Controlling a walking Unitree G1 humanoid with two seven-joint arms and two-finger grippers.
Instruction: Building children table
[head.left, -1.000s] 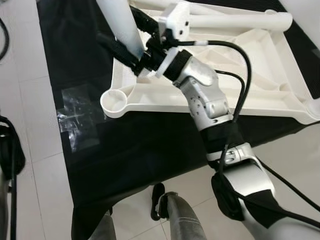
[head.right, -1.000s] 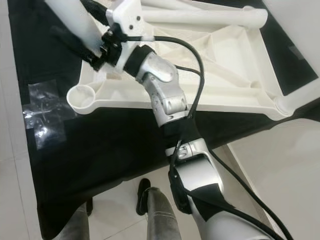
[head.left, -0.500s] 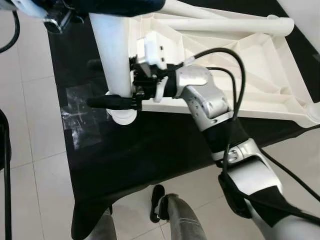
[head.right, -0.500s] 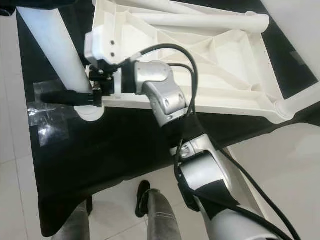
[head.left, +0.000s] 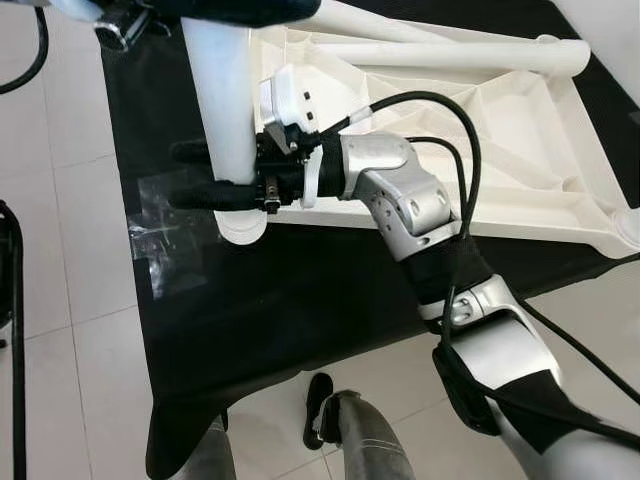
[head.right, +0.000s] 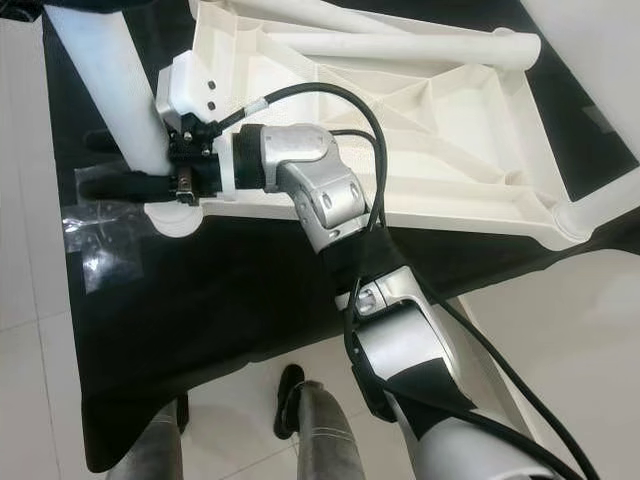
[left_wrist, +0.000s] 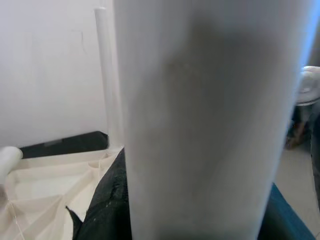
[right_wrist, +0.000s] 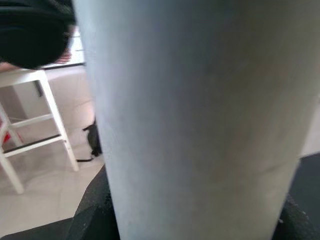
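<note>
The white table top (head.left: 480, 120) lies upside down on a black cloth (head.left: 280, 300). A white table leg (head.left: 225, 90) stands upright with its lower end in the near-left corner socket (head.left: 240, 225). My right gripper (head.left: 222, 175) is shut on this leg just above the socket, one black finger on each side. My left gripper (head.left: 215, 10) holds the same leg higher up, at the picture's top edge. Both wrist views look straight at the leg (left_wrist: 200, 120) (right_wrist: 195, 120) from very close. Another white leg (head.left: 450, 55) lies across the far side of the top.
A patch of clear tape (head.left: 165, 235) sits on the cloth left of the socket. White tiled floor (head.left: 80, 330) surrounds the cloth. A person's legs (head.left: 350, 440) stand at the cloth's near edge. A white stool (right_wrist: 30, 115) stands behind in the right wrist view.
The leg went from tilted above the frame to upright in the corner socket. My right gripper swung left and down with it and now grips it low.
</note>
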